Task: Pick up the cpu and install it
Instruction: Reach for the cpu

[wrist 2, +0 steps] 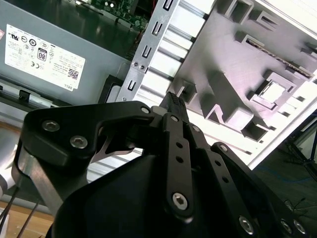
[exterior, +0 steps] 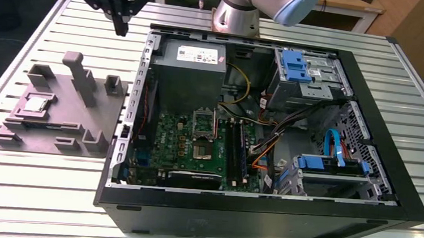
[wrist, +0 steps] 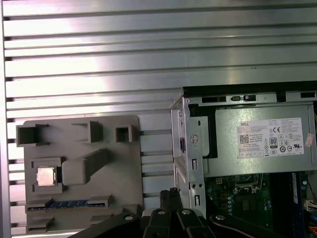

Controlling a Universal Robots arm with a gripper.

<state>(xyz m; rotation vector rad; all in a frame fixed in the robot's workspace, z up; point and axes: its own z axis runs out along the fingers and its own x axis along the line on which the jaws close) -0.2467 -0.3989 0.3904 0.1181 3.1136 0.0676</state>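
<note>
The exterior view takes in the whole open computer case (exterior: 227, 214) and its motherboard (exterior: 194, 146); the wrist views catch just a corner of them. There's the cpu (exterior: 36, 103), lying flat, silver top up, in a square pocket of the grey fixture plate (exterior: 60, 124) on the bench (exterior: 31, 196). The first wrist view looks straight down on that pocket. The tool (exterior: 121, 30) hangs in the air well apart from the chip, its fingers (wrist 2: 172, 101) pressed together with nothing between them, touching nothing. Below it is the bare slatted strip between plate edge and case wall. Upright posts (exterior: 76, 65) and a ramped block (wrist: 84, 166) crowd the pocket's right and far sides.
</note>
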